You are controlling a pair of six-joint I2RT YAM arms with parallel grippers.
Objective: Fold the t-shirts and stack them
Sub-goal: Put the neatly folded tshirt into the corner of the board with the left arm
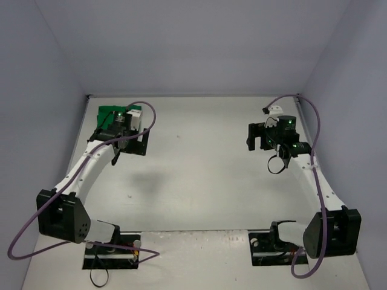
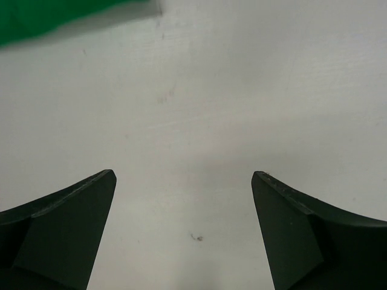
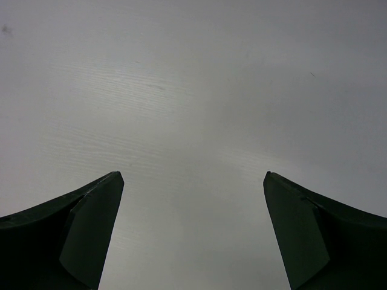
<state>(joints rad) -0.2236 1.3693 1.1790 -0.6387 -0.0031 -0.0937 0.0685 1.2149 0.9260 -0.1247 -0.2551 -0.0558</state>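
The bright-green t-shirt lies folded small and flat in the far left corner of the table, partly hidden behind my left wrist. Its edge shows at the top left of the left wrist view. My left gripper hangs just in front of the shirt, open and empty, with bare table between its fingers. My right gripper is over the far right of the table, well away from the shirt. It is open and empty, over bare table.
Grey walls close the table at the back and on both sides. The white table lies between the arms. Purple cables loop off both arms. The arm bases stand at the near edge.
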